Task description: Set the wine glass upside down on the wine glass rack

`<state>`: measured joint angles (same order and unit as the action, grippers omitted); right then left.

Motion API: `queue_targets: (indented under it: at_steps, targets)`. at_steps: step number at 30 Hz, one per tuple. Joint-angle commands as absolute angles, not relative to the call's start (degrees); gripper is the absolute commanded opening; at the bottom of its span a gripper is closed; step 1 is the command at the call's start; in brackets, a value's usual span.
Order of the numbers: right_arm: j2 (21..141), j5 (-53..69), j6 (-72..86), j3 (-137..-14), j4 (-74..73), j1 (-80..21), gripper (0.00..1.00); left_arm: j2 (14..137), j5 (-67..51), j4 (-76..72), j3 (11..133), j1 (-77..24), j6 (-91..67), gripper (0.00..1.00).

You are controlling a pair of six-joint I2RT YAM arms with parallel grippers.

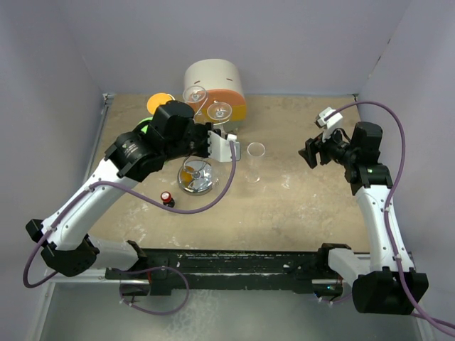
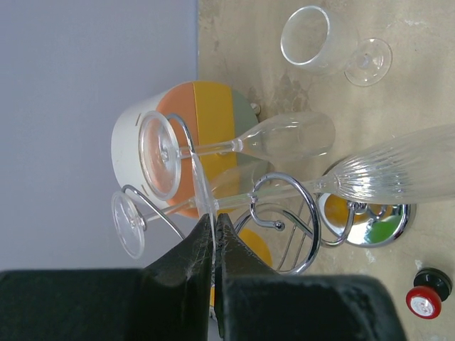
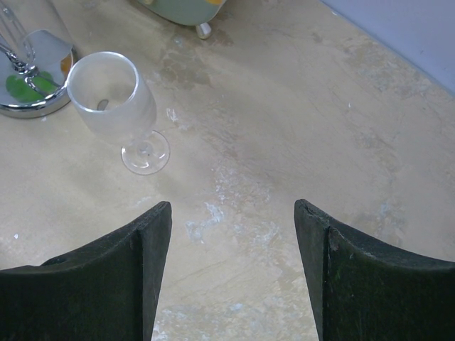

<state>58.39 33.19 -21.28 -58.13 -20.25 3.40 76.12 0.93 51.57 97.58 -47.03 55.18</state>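
Rack (image 2: pixel 288 238) bears two inverted glasses (image 2: pixel 291 138); left tool (image 2: pixel 213 222) pinches wine glass (image 2: pixel 202 186); one upright glass (image 3: pixel 114 92) stands apart; right tool (image 3: pixel 233 207) open.

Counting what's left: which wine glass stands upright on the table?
The frosted clear wine glass standing alone right of the silver wire rack; the others hang bowl-down there.

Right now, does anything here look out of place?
Nothing looks broken or spilled. One wine glass stands upright on the table, apart from the rack, where two others hang upside down.
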Motion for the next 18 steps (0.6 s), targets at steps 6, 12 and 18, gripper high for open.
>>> queue_targets:
  at_steps: [6,12,18]
  targets:
    - [56.9,35.0,-22.0,-58.2,-18.6,3.6,0.73,75.7,3.7,50.4,97.2,-47.4,57.5,0.07]
    - [57.0,35.0,-22.0,-58.2,-18.6,3.6,0.73,75.7,3.9,50.9,96.6,-47.4,58.0,0.07]
    - [57.0,35.0,-22.1,-56.3,-18.6,3.6,0.73,75.5,4.6,51.6,96.2,-47.4,58.8,0.10]
